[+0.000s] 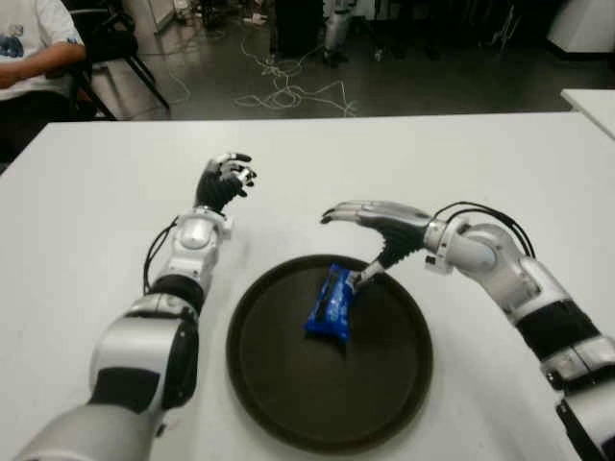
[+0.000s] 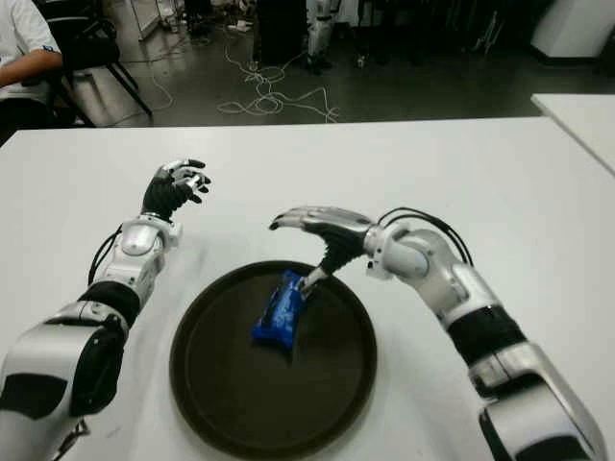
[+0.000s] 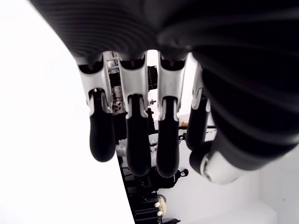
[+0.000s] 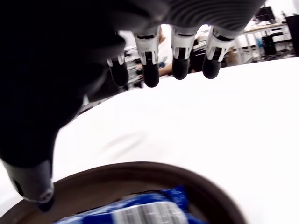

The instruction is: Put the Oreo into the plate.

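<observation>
Already your blue Oreo pack (image 1: 329,303) lay tilted in the dark plate (image 1: 288,384); right hand (image 1: 377,227) released, left hand (image 1: 223,180) loosely curled, empty

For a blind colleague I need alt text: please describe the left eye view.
A blue Oreo pack lies in a dark round plate on a white table; the right hand, fingers spread, hovers at the plate's far rim with its thumb by the pack. The left hand shows left of the plate, holding nothing.
</observation>
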